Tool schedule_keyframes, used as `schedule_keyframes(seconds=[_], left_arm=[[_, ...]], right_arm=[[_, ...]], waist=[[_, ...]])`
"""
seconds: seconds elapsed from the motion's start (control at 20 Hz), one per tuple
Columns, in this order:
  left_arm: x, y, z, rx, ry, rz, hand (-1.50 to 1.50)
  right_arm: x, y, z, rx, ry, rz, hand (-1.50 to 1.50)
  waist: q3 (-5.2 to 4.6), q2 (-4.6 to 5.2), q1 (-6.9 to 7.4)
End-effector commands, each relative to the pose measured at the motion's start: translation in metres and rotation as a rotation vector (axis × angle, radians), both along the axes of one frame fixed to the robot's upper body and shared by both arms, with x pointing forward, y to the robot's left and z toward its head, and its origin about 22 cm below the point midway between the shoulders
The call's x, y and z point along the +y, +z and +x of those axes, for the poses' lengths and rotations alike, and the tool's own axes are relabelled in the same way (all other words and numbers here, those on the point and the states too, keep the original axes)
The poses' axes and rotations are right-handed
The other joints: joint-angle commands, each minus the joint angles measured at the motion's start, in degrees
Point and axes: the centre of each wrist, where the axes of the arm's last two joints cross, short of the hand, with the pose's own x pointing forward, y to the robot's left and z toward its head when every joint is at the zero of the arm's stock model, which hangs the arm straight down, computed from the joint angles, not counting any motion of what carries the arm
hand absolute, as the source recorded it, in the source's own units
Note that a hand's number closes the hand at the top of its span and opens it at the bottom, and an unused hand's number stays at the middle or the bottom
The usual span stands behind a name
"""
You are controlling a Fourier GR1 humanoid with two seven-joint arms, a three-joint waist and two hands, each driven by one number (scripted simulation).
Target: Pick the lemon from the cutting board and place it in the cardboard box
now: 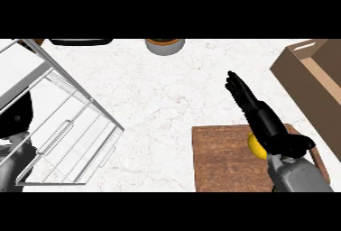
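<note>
A yellow lemon (255,145) lies on the brown wooden cutting board (223,158) at the lower right, mostly hidden under my right hand. My right hand (266,122) stretches up and left over the lemon with its fingers (237,88) straight, so it is open. The cardboard box (313,85) stands at the right edge, open at the top, up and to the right of the board. My left hand (16,118) shows only as a dark shape at the left edge, behind the wire rack.
A white wire dish rack (66,131) fills the left side of the counter. A round pot (164,45) and a dark object (80,42) sit at the far edge. White marble counter lies between rack and board.
</note>
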Motion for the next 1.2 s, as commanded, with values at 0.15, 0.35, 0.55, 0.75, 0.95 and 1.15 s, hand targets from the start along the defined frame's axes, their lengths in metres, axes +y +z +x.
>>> schedule_keyframes(seconds=[0.15, 0.35, 0.55, 0.75, 0.95, 1.15], left_arm=[[0.003, -0.021, -0.012, 0.192, -0.216, 0.214, 0.00], [0.001, -0.044, -0.017, 0.315, -0.326, 0.256, 0.00], [-0.002, -0.039, -0.015, 0.313, -0.391, 0.280, 0.00], [-0.008, -0.045, -0.012, 0.319, -0.404, 0.268, 0.00], [-0.001, -0.040, -0.014, 0.340, -0.407, 0.262, 0.00], [-0.003, -0.044, -0.009, 0.337, -0.424, 0.278, 0.00]], right_arm=[[-0.071, 0.094, 0.019, -0.251, 0.131, -0.052, -1.50], [-0.121, 0.142, 0.023, -0.338, 0.110, -0.429, -1.50], [-0.156, 0.135, 0.026, -0.405, 0.213, -0.417, -1.50], [-0.163, 0.147, 0.025, -0.510, 0.339, -0.556, -1.50], [-0.167, 0.145, 0.019, -0.563, 0.414, -0.706, -1.50], [-0.151, 0.160, 0.017, -0.541, 0.484, -0.984, -1.50]], waist=[[-1.07, 0.70, -1.31], [-1.11, 1.59, -3.26], [-0.85, 1.90, -1.69], [-0.85, 2.06, -1.46], [-0.94, 1.40, -1.08], [-1.15, 1.63, -0.83]])
